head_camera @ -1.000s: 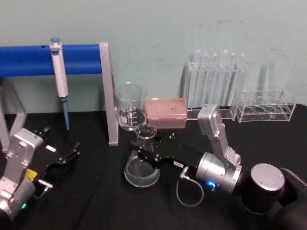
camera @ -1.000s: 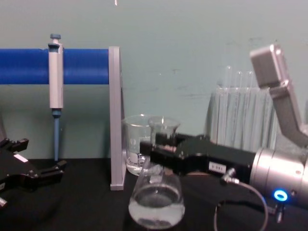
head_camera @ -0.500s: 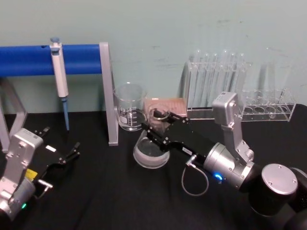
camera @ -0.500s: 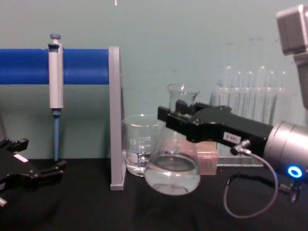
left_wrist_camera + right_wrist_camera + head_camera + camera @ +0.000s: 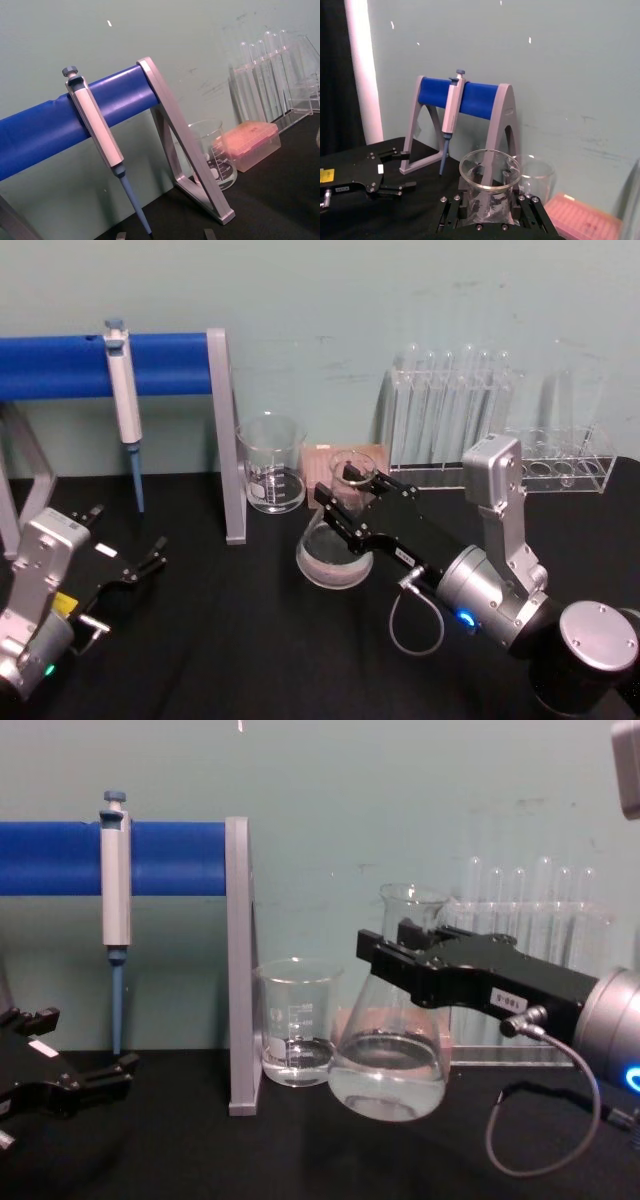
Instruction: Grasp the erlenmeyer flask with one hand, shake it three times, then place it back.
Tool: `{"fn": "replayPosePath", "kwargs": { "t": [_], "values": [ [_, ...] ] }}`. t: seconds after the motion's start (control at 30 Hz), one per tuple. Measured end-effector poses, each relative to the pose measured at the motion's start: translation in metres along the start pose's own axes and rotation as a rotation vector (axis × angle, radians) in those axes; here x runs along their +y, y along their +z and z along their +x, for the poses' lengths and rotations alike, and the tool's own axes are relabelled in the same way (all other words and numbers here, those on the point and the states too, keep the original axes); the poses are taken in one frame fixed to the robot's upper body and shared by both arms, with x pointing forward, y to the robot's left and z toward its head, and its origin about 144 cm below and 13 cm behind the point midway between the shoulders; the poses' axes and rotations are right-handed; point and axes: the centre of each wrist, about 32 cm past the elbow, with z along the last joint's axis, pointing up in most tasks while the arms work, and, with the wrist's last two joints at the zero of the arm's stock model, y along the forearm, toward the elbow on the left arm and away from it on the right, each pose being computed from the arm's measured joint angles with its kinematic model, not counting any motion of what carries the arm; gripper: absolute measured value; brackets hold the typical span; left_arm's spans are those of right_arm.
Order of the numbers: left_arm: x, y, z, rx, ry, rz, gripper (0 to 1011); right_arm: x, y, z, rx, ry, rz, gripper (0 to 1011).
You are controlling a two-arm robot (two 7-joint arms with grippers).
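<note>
Beside the beaker (image 5: 272,478) | right end effector (image 5: 347,498) clenched on erlenmeyer flask (image 5: 335,558) neck | base clear of beaker

the erlenmeyer flask (image 5: 388,1065) is seen as clear, smooth, glossy glass. the right hand (image 5: 398,948) clamped on its neck is finished in matt black, with a white paper-like label; its wrist (image 5: 480,595) is of brushed silver metal, and a smooth grey cable (image 5: 415,625) is looped from it. the worktop (image 5: 220,640) is covered in a matt black, cloth-like material. at 11 o'clock from the flask, a beaker (image 5: 271,470) of clear glass is set. a grey plastic pipette (image 5: 122,380) is hung on a glossy blue bar (image 5: 60,365) with matt grey uprights (image 5: 225,440). the tip box (image 5: 247,145) is made of translucent pink plastic.
</note>
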Motion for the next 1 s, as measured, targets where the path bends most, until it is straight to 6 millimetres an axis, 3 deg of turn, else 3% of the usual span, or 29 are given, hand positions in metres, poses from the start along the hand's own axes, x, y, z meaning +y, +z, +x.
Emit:
{"fn": "replayPosePath", "kwargs": {
  "t": [0.6, 1.0],
  "values": [
    [0.0, 0.0, 0.0, 0.0, 0.0, 0.0, 1001, -0.003, 0.0, -0.004, -0.007, -0.006, -0.003, 453],
    [0.0, 0.0, 0.0, 0.0, 0.0, 0.0, 1001, 0.003, 0.0, -0.011, -0.021, 0.121, 0.009, 453]
  ]
}}
